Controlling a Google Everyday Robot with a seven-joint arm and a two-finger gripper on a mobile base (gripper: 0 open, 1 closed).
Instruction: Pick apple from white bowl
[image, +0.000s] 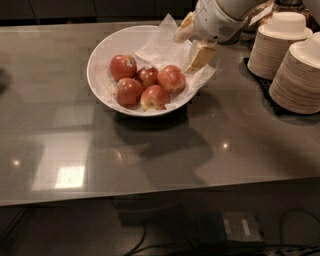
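The white bowl (100, 55) sits on the grey table, lined with crumpled white paper, and holds several apples. The apple (171, 78), round and red-orange, lies at the right of the pile. An apple with a pale sticker (123, 66) is at the left, and one with a yellow patch (154, 97) is at the front. My gripper (193, 45) hovers over the bowl's back right rim, up and right of the apple and not touching it. Its cream fingers (200, 56) stand apart and hold nothing.
Two tall stacks of beige-white bowls (299, 75) stand on a dark mat at the right edge, close to my arm. The grey table (150, 155) stretches toward the front and left. Cables lie on the floor below the front edge.
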